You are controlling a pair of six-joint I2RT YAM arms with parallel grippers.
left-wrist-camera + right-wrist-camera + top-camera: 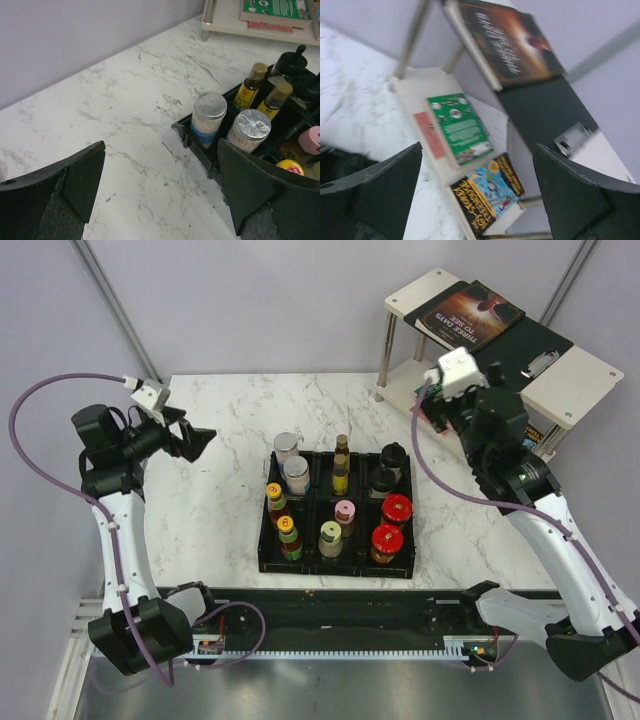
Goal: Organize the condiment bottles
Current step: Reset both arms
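My left end effector (161, 146) released, empty; silver-lidded jars (209, 120) ahead-right of it stand crowded, wide reach-in could topple a neighbour

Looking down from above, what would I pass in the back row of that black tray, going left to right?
Two silver-lidded jars → two slim sauce bottles → two black-lidded jars.

A black tray (335, 568) sits on the marble table (210, 502) near a two-tier shelf (590, 372) holding books (472, 312).
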